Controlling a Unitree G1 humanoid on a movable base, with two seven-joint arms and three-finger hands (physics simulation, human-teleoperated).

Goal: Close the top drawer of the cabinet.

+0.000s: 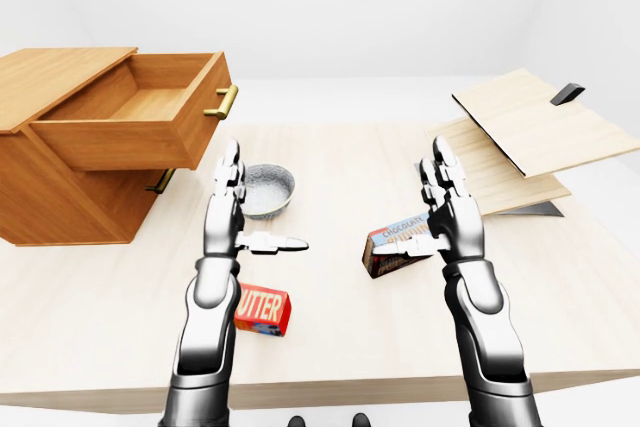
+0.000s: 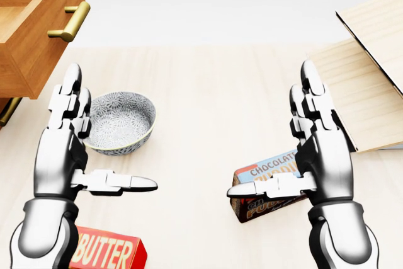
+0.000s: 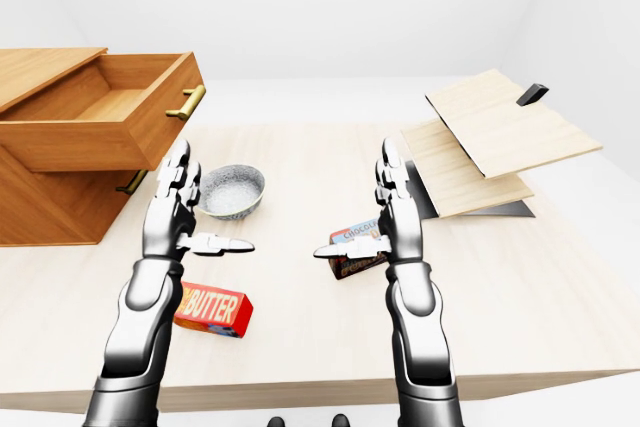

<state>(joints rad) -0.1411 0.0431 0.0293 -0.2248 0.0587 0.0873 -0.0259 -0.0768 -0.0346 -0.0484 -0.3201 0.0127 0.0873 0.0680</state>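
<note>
A wooden cabinet (image 1: 55,197) stands at the left of the table. Its top drawer (image 1: 140,117) is pulled out, with a brass handle (image 1: 223,102) on its front. The handle also shows at the top left of the head view (image 2: 68,23). My left hand (image 1: 232,202) is open, fingers up and thumb out, below and to the right of the drawer front, apart from it. My right hand (image 1: 447,202) is open in the same pose at the right, empty.
A patterned bowl (image 2: 119,122) sits between my hands, near the left one. A butter box (image 1: 264,310) lies by my left forearm. A chocolate box (image 2: 267,184) lies behind my right hand. Tilted wooden boards (image 1: 530,132) stand at the right.
</note>
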